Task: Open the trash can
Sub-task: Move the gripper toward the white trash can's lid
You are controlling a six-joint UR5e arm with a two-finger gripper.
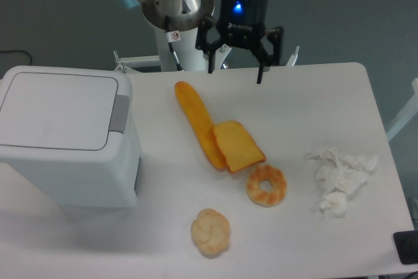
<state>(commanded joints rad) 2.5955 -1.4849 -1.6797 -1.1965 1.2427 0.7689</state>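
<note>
Reading the layout, I see the released end effector [235, 65] well right of the trash can [65, 142], whose grey push tab [119, 113] faces it.

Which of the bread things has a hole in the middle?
The ring-shaped donut, right of the small knotted bun. It alone is a ring; the long baguette, the bread slice and the bun are solid.

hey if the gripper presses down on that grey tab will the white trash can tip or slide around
Probably not tip: the trash can is broad, boxy and sits flat on the table. It may slide slightly, since smooth plastic rests on a smooth top. The grey tab sits at the lid's edge, so pressing straight down seems safest.
</note>
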